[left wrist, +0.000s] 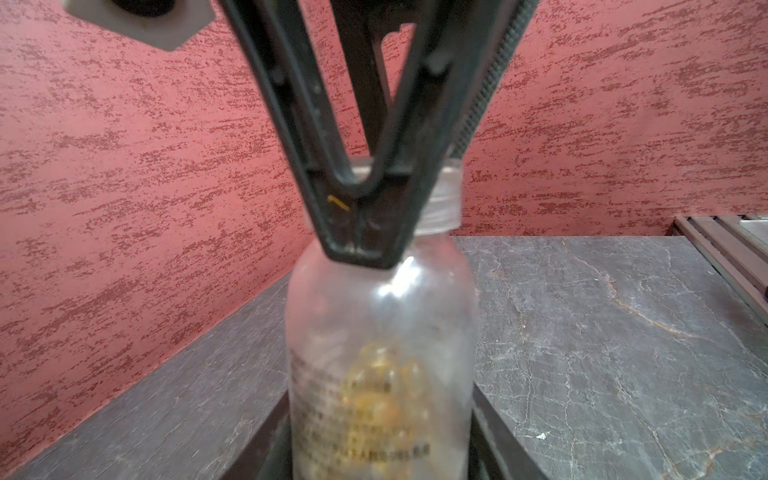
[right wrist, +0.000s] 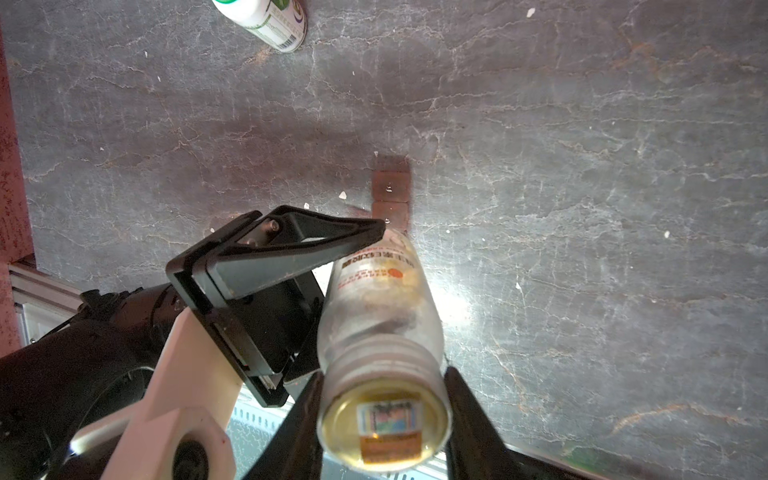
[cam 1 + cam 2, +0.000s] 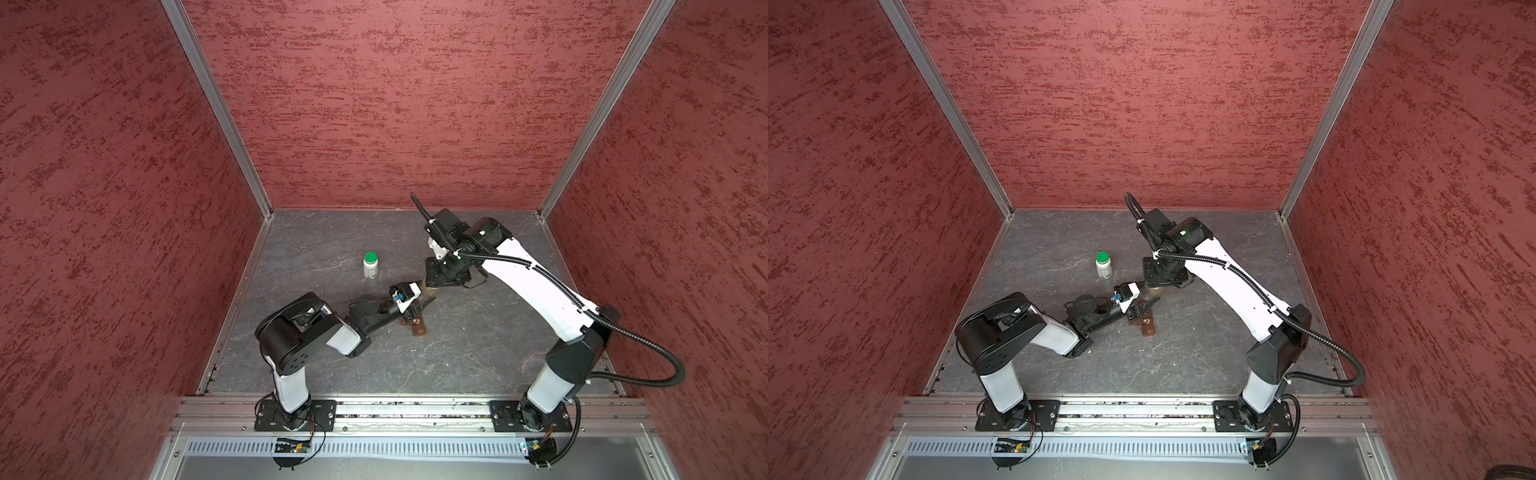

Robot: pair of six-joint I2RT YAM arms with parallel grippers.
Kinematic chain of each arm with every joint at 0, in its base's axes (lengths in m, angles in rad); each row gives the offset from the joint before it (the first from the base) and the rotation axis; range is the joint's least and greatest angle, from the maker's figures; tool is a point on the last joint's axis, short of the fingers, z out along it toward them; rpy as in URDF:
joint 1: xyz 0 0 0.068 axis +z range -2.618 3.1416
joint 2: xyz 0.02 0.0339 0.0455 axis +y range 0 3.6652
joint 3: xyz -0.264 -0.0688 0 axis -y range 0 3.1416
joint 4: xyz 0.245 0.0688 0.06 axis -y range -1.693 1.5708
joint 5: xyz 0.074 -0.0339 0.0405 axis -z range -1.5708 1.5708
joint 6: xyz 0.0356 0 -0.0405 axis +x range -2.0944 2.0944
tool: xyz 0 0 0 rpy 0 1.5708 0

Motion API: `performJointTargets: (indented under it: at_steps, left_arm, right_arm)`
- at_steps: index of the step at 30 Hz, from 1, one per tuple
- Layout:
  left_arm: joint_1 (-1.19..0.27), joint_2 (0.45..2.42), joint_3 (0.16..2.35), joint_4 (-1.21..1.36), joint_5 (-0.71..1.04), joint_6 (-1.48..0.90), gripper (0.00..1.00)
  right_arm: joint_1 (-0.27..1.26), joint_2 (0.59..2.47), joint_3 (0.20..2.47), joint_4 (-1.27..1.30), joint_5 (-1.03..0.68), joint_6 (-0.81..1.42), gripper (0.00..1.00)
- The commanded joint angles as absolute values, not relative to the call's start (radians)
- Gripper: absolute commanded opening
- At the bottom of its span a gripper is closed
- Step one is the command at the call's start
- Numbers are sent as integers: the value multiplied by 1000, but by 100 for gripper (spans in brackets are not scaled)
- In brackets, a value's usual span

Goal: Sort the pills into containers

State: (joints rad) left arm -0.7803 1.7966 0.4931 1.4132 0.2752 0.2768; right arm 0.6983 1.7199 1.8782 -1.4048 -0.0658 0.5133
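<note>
Where the dark grey, veined worktop fills the floor of the cell, we see red textured walls closing it on three sides in both top views, with aluminium posts at the corners. A white bottle with a green cap stands upright left of centre, apart from both arms. Near the middle the left claw and the right claw meet on a clear bottle. A brown sectioned strip lies flat on the worktop just beside them.

From the left wrist, we find the clear bottle filling the middle, with yellow pills heaped low inside it behind dark print. The left claw's fingers flank the body, spread to its width and gripping it. The right claw's black fingers clasp the pale ribbed top. Behind them, grey worktop runs to the red wall.

From the right wrist, we see the right claw's fingers on either side of the ribbed top, touching it, parted only by its width. One left finger lies against the bottle's side. The bottle's far end sits over the strip; whether they touch we cannot tell. The white bottle shows at the frame's edge, well apart.
</note>
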Motion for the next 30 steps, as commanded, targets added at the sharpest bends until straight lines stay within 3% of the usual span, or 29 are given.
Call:
performJointTargets:
  at_steps: [1,5,13,23,30]
  left_arm:
    - [-780,1761,458,1403,248,291,66]
    - [-784,1699,410,1373,236,290,100]
    - [-793,1501,264,1290,119,304,99]
    - [-780,947,201,716,26,311,96]
    - [-782,848,157,660,-19,275,95]
  right_arm:
    - [661,1738,1933,-1424,34,542,17]
    - [607,1780,1983,-1424,44,519,17]
    - [500,1982,2102,-1350,34,469,18]
    - [438,2289,2348,-1391,64,434,18]
    - [408,2377,2371,-1379,82,433,21]
